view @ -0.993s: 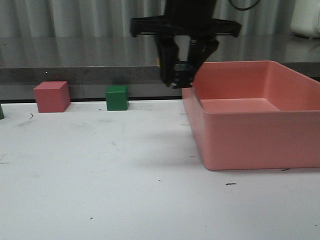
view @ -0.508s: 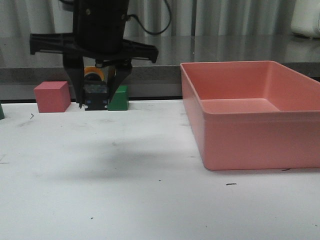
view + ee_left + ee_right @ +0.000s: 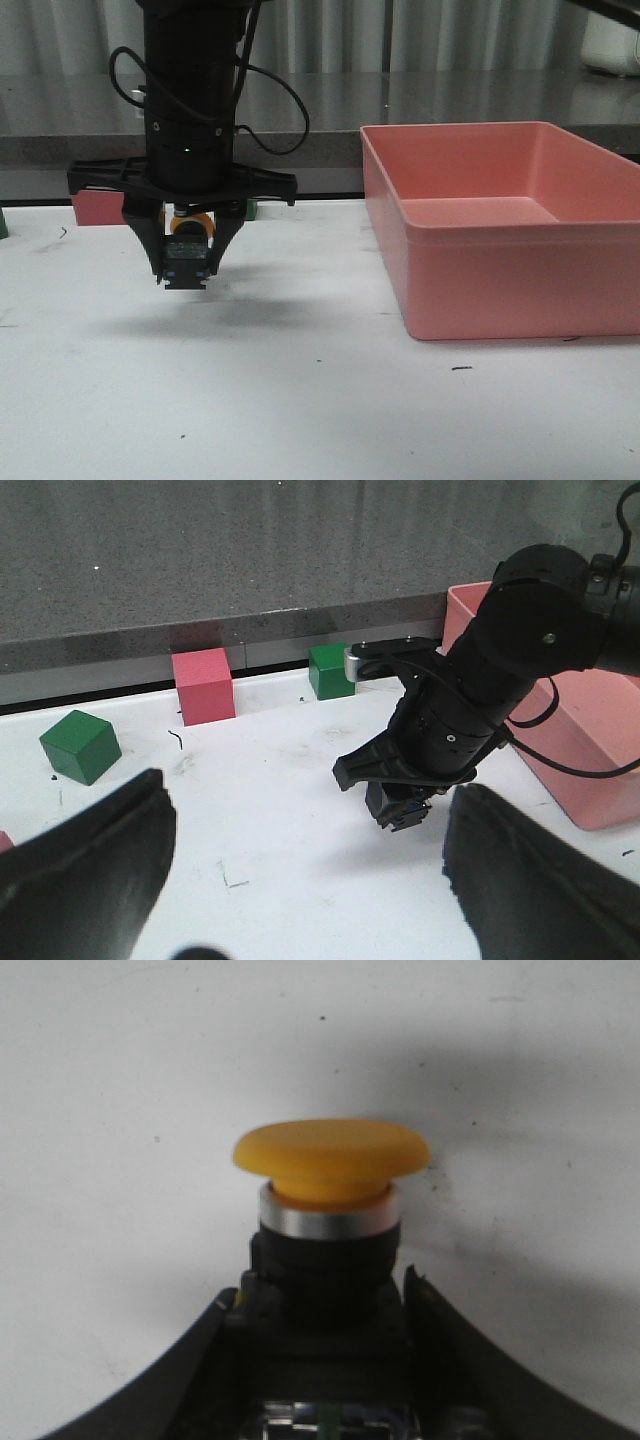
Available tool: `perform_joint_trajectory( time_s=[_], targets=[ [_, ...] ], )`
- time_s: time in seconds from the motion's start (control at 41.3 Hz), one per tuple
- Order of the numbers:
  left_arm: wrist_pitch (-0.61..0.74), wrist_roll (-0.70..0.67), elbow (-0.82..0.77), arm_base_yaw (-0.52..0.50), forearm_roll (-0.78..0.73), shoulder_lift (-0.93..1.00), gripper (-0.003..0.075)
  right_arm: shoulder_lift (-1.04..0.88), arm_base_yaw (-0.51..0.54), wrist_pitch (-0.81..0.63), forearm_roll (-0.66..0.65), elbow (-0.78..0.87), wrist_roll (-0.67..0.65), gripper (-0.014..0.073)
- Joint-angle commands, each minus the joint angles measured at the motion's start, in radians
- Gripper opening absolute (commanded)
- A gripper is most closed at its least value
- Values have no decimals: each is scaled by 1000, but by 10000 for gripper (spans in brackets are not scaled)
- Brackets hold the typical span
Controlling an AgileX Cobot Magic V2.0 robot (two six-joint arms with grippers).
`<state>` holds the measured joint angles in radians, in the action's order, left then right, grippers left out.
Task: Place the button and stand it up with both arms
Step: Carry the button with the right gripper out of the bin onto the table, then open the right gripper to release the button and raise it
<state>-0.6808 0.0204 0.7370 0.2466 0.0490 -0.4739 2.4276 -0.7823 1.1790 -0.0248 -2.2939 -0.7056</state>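
The right end effector (image 3: 187, 282) hangs just above the white table (image 3: 300, 400), its fingers pointing down and clamped on the dark base of the button (image 3: 330, 1175). In the right wrist view the yellow mushroom cap, a silver ring and the black collar stick out past the fingertips, with the table surface behind them. From the front, the yellow cap shows between the fingers, above the blocky base; the base does not clearly touch the table, and a soft shadow lies beneath it.

The left end effector (image 3: 300, 870) appears only in its own wrist view, its two dark fingers (image 3: 85, 865) spread wide and holding nothing, with the right arm (image 3: 480, 700) between and beyond them.

Off to the side of the right end effector, well apart, sits the pink bin (image 3: 500, 235). Farther back, along the table's far edge, stand a pink cube (image 3: 203, 685) and a green cube (image 3: 330, 670), and another green cube (image 3: 80, 746) lies nearer the left end effector.
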Motion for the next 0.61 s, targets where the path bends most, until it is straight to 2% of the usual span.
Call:
perform_joint_trajectory(
  time_s=[0.0, 0.412, 0.581],
  targets=[
    [79, 0, 36, 8, 11, -13, 545, -63, 1, -38, -14, -35, -23, 290],
    [79, 0, 36, 8, 11, -13, 546, -10, 1, -64, 11, -35, -34, 297],
    [79, 0, 36, 8, 11, -13, 545, -9, 1, -79, 11, -35, -34, 420]
  ],
)
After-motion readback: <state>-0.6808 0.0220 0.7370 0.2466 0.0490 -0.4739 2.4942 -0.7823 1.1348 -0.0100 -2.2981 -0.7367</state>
